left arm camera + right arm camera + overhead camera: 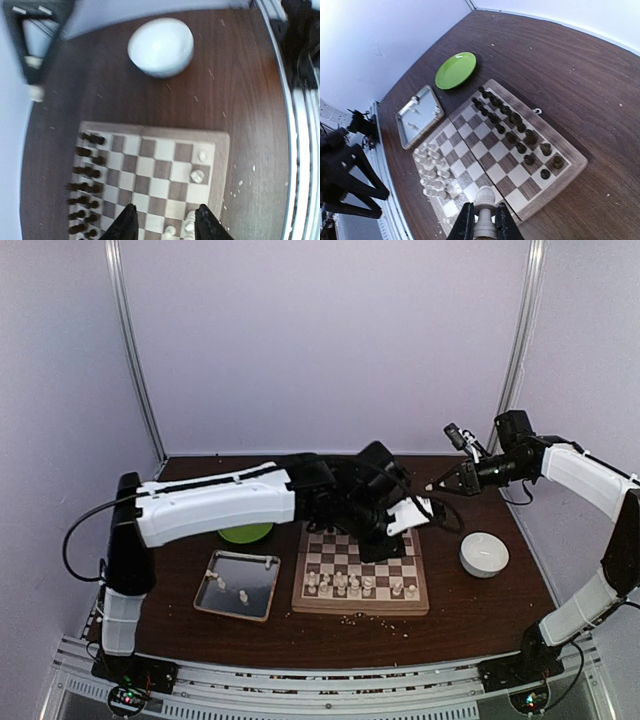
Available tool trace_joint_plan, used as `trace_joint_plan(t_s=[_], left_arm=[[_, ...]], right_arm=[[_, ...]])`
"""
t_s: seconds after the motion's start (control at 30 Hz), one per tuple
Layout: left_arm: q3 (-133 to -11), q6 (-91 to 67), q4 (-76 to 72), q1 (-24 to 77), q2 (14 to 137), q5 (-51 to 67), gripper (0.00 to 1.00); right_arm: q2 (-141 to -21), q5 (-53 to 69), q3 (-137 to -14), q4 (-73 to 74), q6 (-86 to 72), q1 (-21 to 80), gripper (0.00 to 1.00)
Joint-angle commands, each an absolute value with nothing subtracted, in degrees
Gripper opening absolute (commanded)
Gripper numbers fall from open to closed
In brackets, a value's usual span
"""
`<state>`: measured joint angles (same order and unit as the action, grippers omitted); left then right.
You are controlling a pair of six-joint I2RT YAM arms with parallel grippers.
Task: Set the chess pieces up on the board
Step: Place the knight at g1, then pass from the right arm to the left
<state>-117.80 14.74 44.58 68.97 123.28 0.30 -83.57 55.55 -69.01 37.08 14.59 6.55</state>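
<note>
Currently right jaws clamp a cream-white chessman point(484, 207), left jaws apart above checkered board point(165, 150)

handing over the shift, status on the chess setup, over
Left gripper open, high over the board. Right gripper shut on a white piece, not yet placed. A few white pieces lie in the tray. Left arm hangs over the board.

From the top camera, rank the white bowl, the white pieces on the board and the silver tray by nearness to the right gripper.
1. White bowl, just below the right gripper.
2. White pieces, centre, nearer the arms' bases.
3. Silver tray, far left.
</note>
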Motion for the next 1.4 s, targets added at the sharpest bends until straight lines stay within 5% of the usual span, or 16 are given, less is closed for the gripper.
trace_joint_plan(t_s=[0.0,0.2,0.43,0.77,1.37], left_arm=[[-108.4,6.5,22.1,65.2,110.5,-1.9,0.41],[-91.8,-6.2,-6.9,59.6,102.6,6.0,0.42],[-89.2,-21.0,-28.1,57.1,107.7,17.7,0.43],[-89.8,-34.6,-45.1,55.4,114.0,27.5,0.43],[-93.2,-39.9,-46.3,54.1,117.7,27.4,0.44]], right_arm=[[-81.0,67.8,-71.9,33.2,8.1,6.1,0.11],[-78.1,76.7,-67.7,12.2,-15.1,6.4,0.12],[-74.4,77.4,-59.9,-22.6,-45.2,8.9,0.13],[-75.0,76.9,-59.4,-21.0,-43.9,11.7,0.14],[-74.9,77.2,-59.6,-14.0,-37.4,13.9,0.15]])
